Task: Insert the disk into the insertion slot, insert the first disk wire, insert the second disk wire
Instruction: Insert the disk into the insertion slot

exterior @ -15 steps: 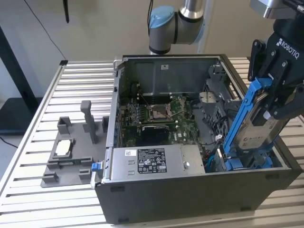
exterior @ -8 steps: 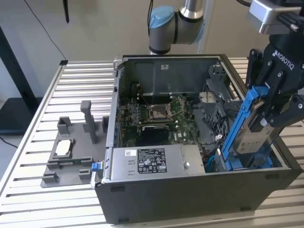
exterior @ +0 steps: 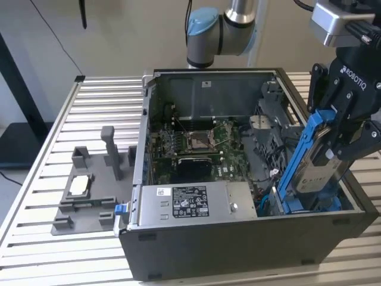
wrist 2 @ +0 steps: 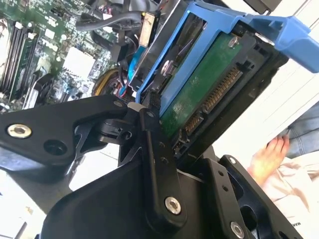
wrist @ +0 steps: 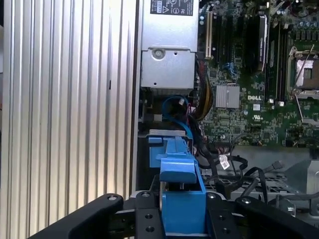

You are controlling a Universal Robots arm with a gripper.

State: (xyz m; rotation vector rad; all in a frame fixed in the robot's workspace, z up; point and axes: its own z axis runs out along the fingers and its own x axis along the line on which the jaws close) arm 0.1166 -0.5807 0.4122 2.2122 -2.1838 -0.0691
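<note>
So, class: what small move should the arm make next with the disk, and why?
Probably ease the disk down along its tilt. The gripper is shut on it, its lower end is inside the computer case at the insertion slot, and its upper end stands above the rim.

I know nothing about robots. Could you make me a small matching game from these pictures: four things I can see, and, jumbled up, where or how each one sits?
Things:
1. the disk
2. silver power-supply box
3. grey fixture
4. green motherboard

Places or states:
A. on the slatted table, outside the computer case
B. lying flat on the case's floor
C. tilted, clamped in the gripper
D. inside the case, along its wall nearest the exterior camera

Pairs: 1-C, 2-D, 3-A, 4-B.
</note>
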